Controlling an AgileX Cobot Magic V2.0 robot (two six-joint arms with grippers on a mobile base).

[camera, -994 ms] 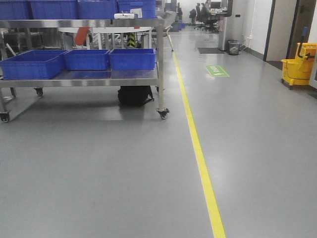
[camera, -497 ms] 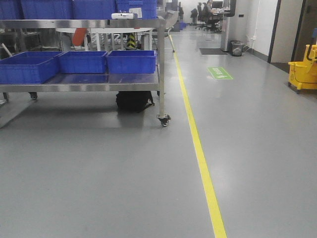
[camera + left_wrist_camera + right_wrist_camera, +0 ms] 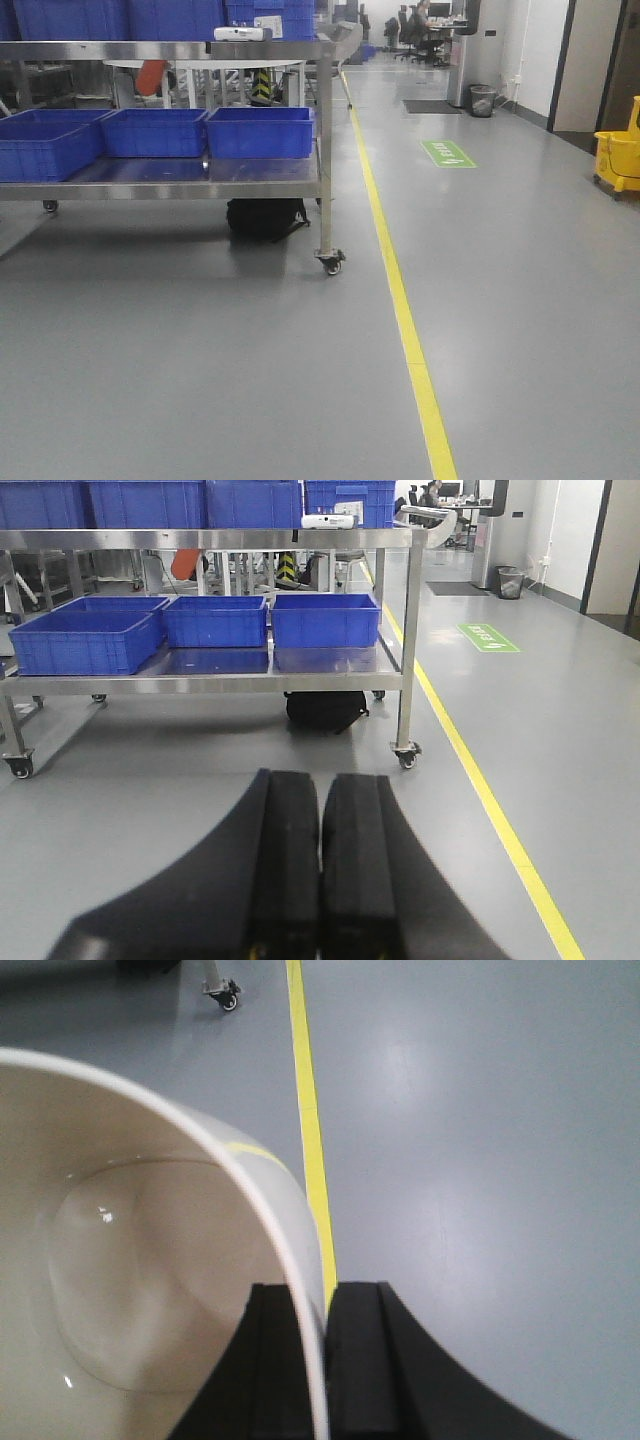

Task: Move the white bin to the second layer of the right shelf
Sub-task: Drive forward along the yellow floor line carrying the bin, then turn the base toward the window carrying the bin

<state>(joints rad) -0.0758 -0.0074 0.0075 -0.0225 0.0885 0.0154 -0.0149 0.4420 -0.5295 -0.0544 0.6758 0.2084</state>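
Ahead on the left, a wheeled steel bench [image 3: 170,190] stands with its right corner post and caster [image 3: 331,264] just short of the yellow floor line [image 3: 400,300], which runs from the near edge of the front view straight away down the aisle. Blue crates [image 3: 258,132] sit in a row on the bench's lower tier, more are stacked on its top tier, and a black bag [image 3: 265,217] lies on the floor underneath, near the right end. Grey floor [image 3: 200,380] spreads open on the near side of the bench and across the whole width right of the line, with a green floor sign [image 3: 449,153] painted flat on it and a yellow mop bucket [image 3: 620,160] at the far right edge (partly cut off by the frame). The left jaws are pressed together with nothing between them, pointing toward the bench's lower tier. The right jaws pinch the thin wall of the white bin [image 3: 130,1260]: its rim curves down between the two black fingers, one inside the tub and one outside. The bin hangs off the floor, filling the left of the right wrist view with its glossy hollow facing the camera, and the yellow line passes just beneath its edge.
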